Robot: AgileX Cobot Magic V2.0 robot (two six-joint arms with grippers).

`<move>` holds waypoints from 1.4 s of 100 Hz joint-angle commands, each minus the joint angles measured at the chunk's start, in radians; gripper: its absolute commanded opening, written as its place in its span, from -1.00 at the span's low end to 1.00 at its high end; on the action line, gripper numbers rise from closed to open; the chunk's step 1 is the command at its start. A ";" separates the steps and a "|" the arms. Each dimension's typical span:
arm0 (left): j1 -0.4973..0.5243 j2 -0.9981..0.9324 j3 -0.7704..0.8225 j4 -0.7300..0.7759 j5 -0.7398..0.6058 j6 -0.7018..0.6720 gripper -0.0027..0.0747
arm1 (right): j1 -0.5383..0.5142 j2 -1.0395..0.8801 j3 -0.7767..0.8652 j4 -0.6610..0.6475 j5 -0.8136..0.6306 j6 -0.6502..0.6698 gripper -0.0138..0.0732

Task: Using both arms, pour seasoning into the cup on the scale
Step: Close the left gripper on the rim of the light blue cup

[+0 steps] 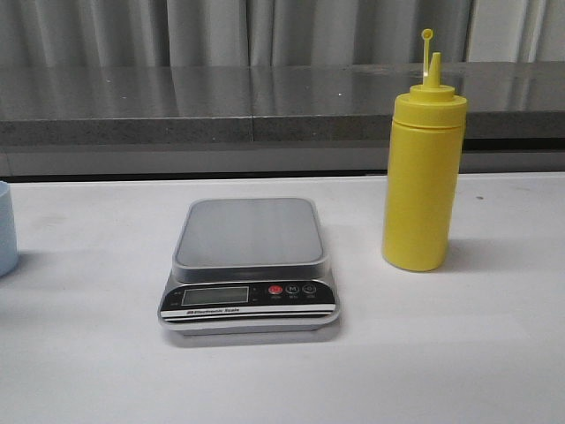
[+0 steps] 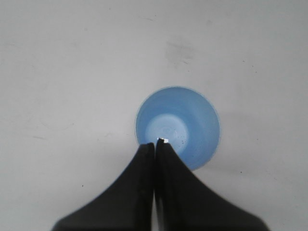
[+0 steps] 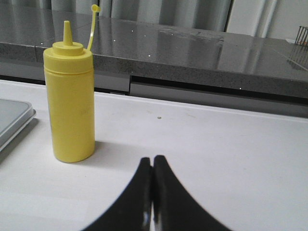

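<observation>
The cup point(image 2: 177, 127) is left of the scale point(image 1: 250, 265), below the clenched, empty left gripper point(image 2: 154, 144); it may be toppled unless the jaws are opened. The seasoning point(image 3: 70, 98) stands right of the scale, ungrasped by the clenched right gripper point(image 3: 153, 163).

White table point(image 1: 88, 371), matte, a few faint smudges and specks. Behind it a dark grey speckled counter point(image 1: 265, 102), glossy top with reflections, a seam in its front edge, a black gap beneath. Grey pleated curtains point(image 1: 221, 31) at the back, a paler panel point(image 1: 494, 31) at right. Light soft and even, short soft shadows on the table.
</observation>
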 commanded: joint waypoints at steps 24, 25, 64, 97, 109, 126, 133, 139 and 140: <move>0.005 -0.024 -0.034 -0.010 -0.064 0.011 -0.28 | -0.004 -0.016 0.001 -0.010 -0.081 -0.001 -0.84; 0.005 -0.024 -0.034 -0.010 -0.064 0.011 -0.25 | -0.004 -0.016 0.001 -0.010 -0.081 -0.001 -0.84; 0.005 0.058 -0.034 -0.010 -0.082 0.011 -0.05 | -0.004 -0.016 0.001 -0.010 -0.081 -0.001 -0.84; 0.005 0.183 -0.034 -0.021 -0.134 0.011 -0.05 | -0.004 -0.016 0.001 -0.010 -0.081 -0.001 -0.84; 0.005 0.222 -0.036 -0.021 -0.138 0.011 -0.05 | -0.004 -0.016 0.001 -0.010 -0.081 -0.001 -0.84; 0.005 0.262 -0.036 -0.022 -0.149 0.011 -0.05 | -0.004 -0.016 0.001 -0.010 -0.081 -0.001 -0.84; 0.005 0.267 -0.036 -0.025 -0.157 0.011 -0.06 | -0.004 -0.016 0.001 -0.010 -0.081 -0.001 -0.84; 0.005 0.267 -0.036 -0.028 -0.157 0.011 -0.06 | -0.004 -0.016 0.001 -0.010 -0.081 -0.001 -0.84; 0.005 0.267 -0.036 -0.028 -0.157 0.011 -0.06 | -0.004 -0.016 0.001 -0.010 -0.081 -0.001 -0.84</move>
